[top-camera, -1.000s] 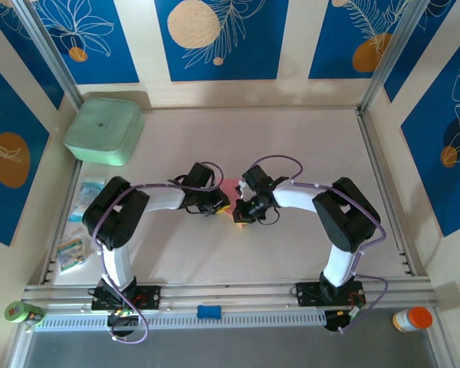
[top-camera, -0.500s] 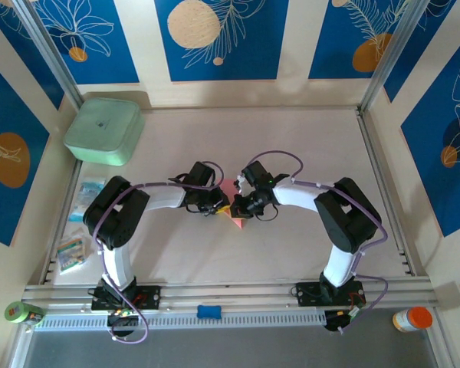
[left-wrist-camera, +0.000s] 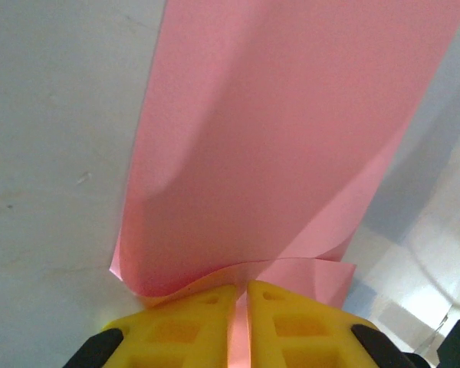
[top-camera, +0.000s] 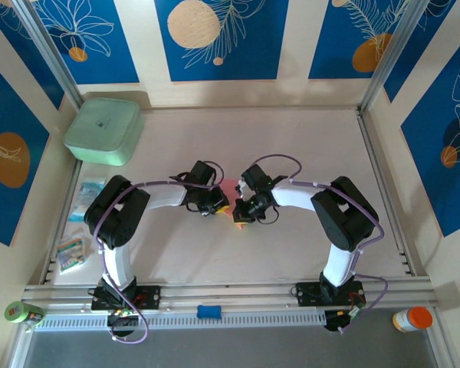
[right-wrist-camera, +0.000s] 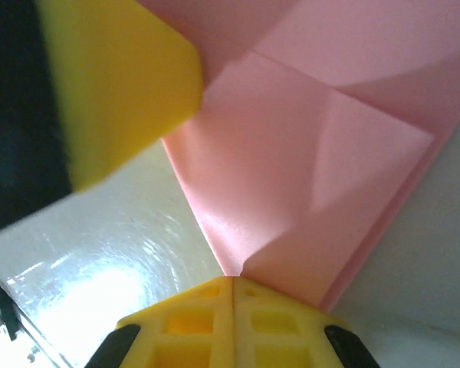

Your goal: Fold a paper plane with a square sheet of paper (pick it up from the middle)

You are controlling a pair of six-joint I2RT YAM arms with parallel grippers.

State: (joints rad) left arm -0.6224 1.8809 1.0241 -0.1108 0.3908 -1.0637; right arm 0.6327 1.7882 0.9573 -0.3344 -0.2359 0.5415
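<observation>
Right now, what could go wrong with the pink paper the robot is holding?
The left pincer and right pincer both pinch the thin paper, so pulling apart could tear it. The left pincer grips a buckled edge, which might slip out or crease in the wrong place. The two pincers also sit very close together, so they could bump.

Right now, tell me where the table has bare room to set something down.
Free: the far strip of table between the mint-green box and the right rail; the near patch between the arm bases. Crowded: the centre, where left gripper and right gripper pinch the pink paper; the left edge, with packets.
</observation>
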